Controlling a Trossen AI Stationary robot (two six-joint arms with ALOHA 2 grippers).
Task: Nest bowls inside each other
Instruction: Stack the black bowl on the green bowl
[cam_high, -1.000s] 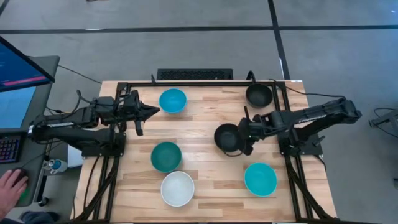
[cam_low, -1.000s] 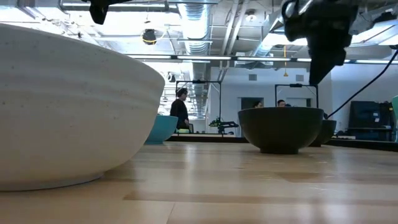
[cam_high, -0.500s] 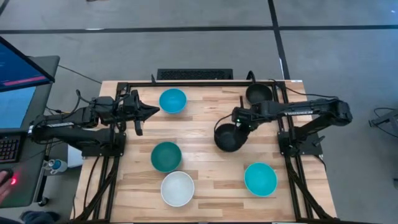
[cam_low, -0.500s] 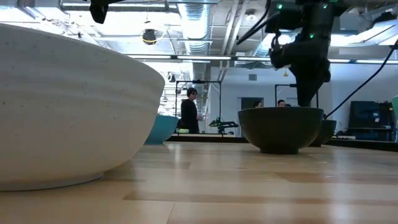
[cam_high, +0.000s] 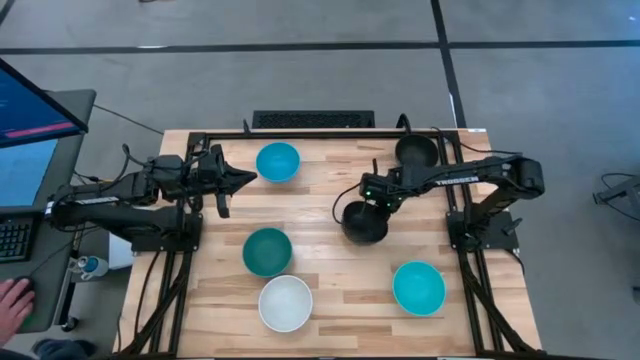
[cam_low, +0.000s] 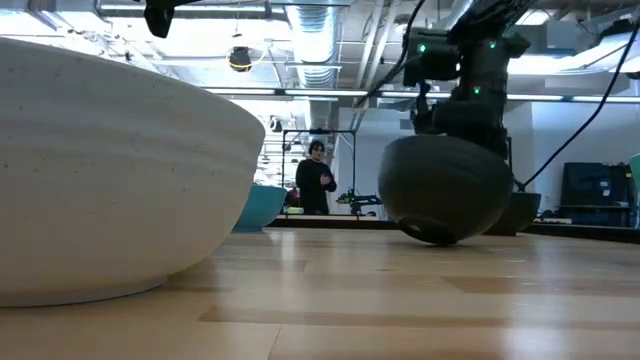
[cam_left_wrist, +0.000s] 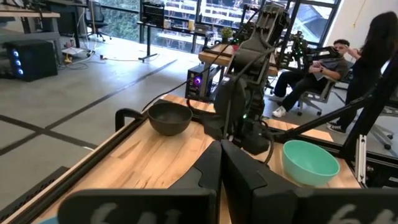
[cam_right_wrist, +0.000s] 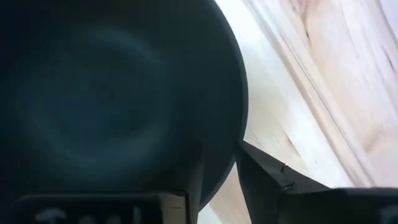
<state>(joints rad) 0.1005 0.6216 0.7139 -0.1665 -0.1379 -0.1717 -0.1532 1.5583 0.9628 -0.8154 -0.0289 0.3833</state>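
R end effector (cam_high: 372, 197) is near mid-bench, pinching the rim of a small round black bowl (cam_high: 364, 222); w/ one finger (cam_right_wrist: 280, 180) outside the wall, the other lost in the dark inside. In low view that bowl (cam_low: 446, 188) is tipped on its side, underside toward the camera, low edge about at the wooden bench (cam_high: 340, 270); contact w/ the wood can't be made out. Second black bowl (cam_high: 416, 152) sits at the far right corner, partly behind the arm.

L end effector (cam_high: 240, 177) hangs just beside the bright cyan bowl (cam_high: 278, 161) at the far edge, fingers (cam_left_wrist: 239, 180) pressed together, nothing between them.

Dark teal bowl (cam_high: 267, 251) sits left of centre, white bowl (cam_high: 286, 303) just in front of it, very close; touching or not is unclear. Other cyan bowl (cam_high: 418, 288) is near right, well apart. White bowl (cam_low: 110, 180) fills the low view's left, cut off by the frame and hiding what is behind it.
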